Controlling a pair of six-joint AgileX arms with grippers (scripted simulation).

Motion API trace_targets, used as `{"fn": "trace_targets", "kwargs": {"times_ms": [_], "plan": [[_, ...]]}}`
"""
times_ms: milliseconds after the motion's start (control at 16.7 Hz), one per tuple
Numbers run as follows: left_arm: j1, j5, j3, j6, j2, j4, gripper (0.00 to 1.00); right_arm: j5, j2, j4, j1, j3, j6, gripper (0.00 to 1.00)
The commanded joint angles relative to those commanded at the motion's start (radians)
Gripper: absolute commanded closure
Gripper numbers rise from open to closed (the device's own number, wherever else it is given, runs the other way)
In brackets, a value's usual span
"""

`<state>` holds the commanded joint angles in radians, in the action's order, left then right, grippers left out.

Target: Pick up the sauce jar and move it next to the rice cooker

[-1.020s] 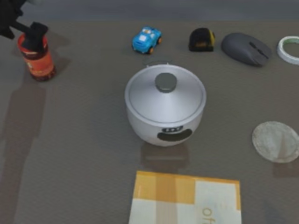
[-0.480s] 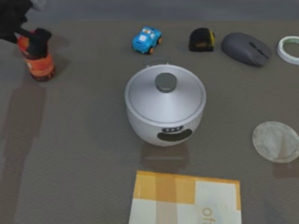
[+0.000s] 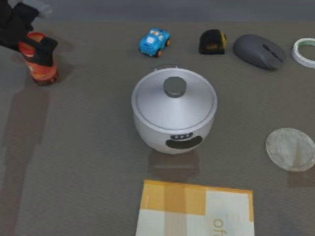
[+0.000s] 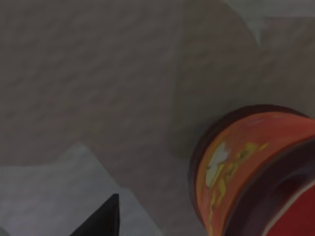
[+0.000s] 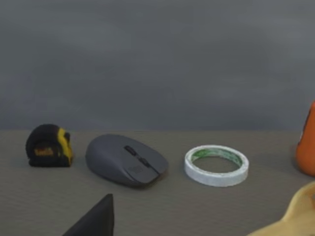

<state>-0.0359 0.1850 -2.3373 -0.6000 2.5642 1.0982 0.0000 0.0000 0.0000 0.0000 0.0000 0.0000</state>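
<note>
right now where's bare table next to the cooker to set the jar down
The widest bare patch lies left of the rice cooker, between it and the sauce jar under the left gripper. A smaller gap sits between cooker and grey disc. Crowded: the far edge and the booklet in front.

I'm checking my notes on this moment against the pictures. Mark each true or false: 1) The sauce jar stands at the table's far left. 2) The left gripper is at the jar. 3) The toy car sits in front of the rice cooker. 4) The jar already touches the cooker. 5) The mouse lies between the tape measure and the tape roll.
1) True: the sauce jar is at the far left.
2) True: the left gripper sits over the jar's lid.
3) False: the toy car is behind the rice cooker; the book lies in front.
4) False: bare table separates them.
5) True: the mouse lies between the tape measure and the tape roll.
</note>
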Motion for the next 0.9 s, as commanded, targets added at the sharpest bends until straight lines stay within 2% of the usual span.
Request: {"fn": "trace_targets", "kwargs": {"times_ms": [660,900], "plan": [[0.000,0.000,0.000,0.000,0.000,0.000,0.98,0.000,0.000,0.000,0.000,0.000,0.000,0.00],[0.000,0.000,0.000,0.000,0.000,0.000,1.00,0.000,0.000,0.000,0.000,0.000,0.000,0.00]]}}
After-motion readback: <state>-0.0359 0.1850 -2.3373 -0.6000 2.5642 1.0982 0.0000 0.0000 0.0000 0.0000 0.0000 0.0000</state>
